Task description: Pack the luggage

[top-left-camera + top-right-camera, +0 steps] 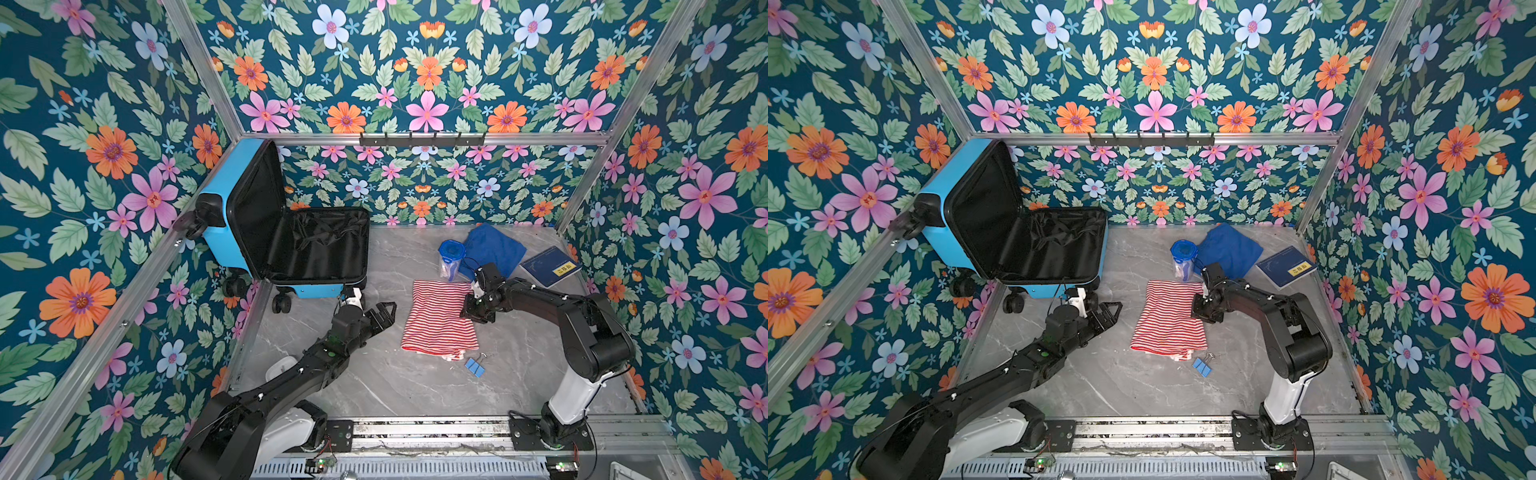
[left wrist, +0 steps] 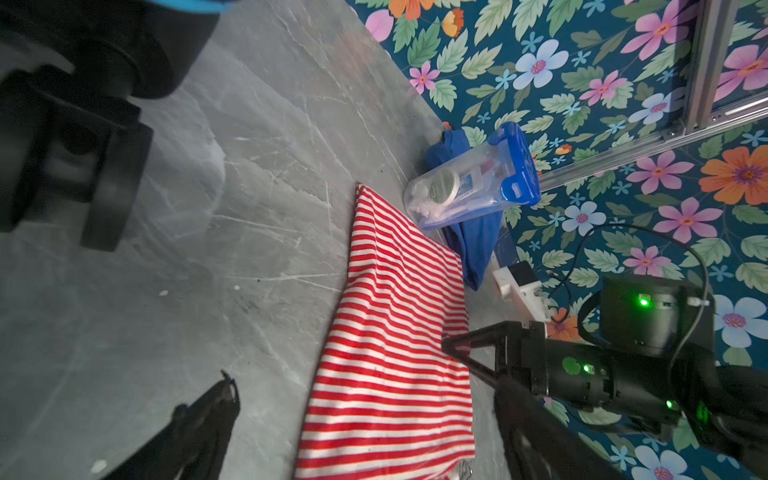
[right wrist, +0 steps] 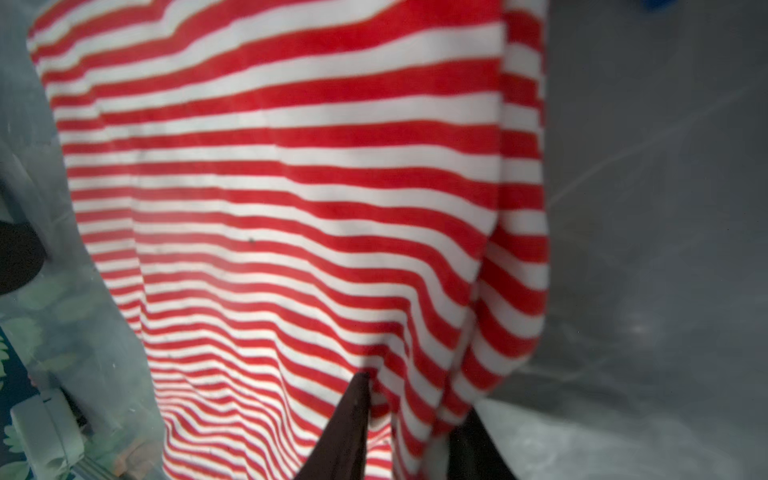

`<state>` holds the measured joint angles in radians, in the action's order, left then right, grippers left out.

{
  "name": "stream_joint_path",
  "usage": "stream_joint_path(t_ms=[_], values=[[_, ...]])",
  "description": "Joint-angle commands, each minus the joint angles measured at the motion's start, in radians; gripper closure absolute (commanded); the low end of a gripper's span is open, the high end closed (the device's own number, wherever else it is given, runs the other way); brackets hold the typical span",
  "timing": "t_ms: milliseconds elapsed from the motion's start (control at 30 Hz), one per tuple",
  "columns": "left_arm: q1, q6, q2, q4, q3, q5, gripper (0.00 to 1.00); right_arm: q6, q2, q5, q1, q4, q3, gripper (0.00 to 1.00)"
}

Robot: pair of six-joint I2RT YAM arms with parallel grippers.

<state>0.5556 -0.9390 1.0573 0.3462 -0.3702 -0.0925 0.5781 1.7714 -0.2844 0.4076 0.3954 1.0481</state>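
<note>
Sky-blue luggage (image 1: 220, 241) with black lining and wheels. A red-and-white striped cloth (image 1: 436, 320), a plain royal-blue cloth (image 1: 494, 249), a clear container (image 1: 451, 262) with a blue lid, a dark-blue book (image 1: 548, 266) with a yellow label, blue binder clips (image 1: 473, 368). Grey marbled table (image 1: 374, 382). Teal walls (image 1: 428, 83) patterned with pink, orange and pale-blue flowers and green leaves.

The luggage (image 1: 224, 232), a small suitcase with a sky-blue hard shell (image 1: 938, 241), stands open at the far left corner of the counter (image 1: 374, 382). One half lies flat with its cavity upward, showing black lining and loose black straps (image 1: 328, 230). The other half is raised nearly upright on the left. Black spinner wheels (image 1: 282, 303) project from the near end. One wheel (image 2: 112, 187) looms close in the left wrist view.
</note>
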Motion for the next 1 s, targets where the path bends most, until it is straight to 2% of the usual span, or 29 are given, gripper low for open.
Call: stream_joint_path(t_ms=[0,200,300,367,433,533,567,600,767,967], values=[[-0.028,0.037,-0.048,-0.094,0.011,0.008,0.0,0.067,0.001,0.031,0.079,0.022,0.014,0.72],[-0.134,0.059,-0.091,-0.185,0.011,-0.075,0.0,0.156,0.023,0.058,0.211,0.007,0.033,0.78],[-0.185,0.065,-0.084,-0.196,0.017,-0.128,0.0,0.178,0.008,0.068,0.247,0.009,0.033,0.76],[-0.196,0.066,-0.071,-0.182,0.022,-0.15,0.0,0.179,-0.012,0.075,0.258,0.02,0.034,0.67],[-0.199,0.066,-0.05,-0.167,0.022,-0.166,0.01,0.176,-0.039,0.085,0.258,0.036,0.031,0.5],[-0.201,0.066,-0.016,-0.141,0.018,-0.183,0.03,0.153,-0.086,0.115,0.258,0.07,0.03,0.31],[-0.2,0.067,-0.006,-0.135,0.016,-0.184,0.04,0.147,-0.097,0.123,0.258,0.08,0.03,0.17],[-0.201,0.068,0.003,-0.129,0.012,-0.184,0.04,0.139,-0.105,0.131,0.257,0.091,0.033,0.11],[-0.2,0.073,0.062,-0.099,-0.004,-0.197,0.07,0.108,-0.152,0.177,0.248,0.135,0.034,0.08],[-0.201,0.066,0.133,-0.034,0.005,-0.22,0.1,0.102,-0.168,0.142,0.188,0.118,0.002,0.13]])
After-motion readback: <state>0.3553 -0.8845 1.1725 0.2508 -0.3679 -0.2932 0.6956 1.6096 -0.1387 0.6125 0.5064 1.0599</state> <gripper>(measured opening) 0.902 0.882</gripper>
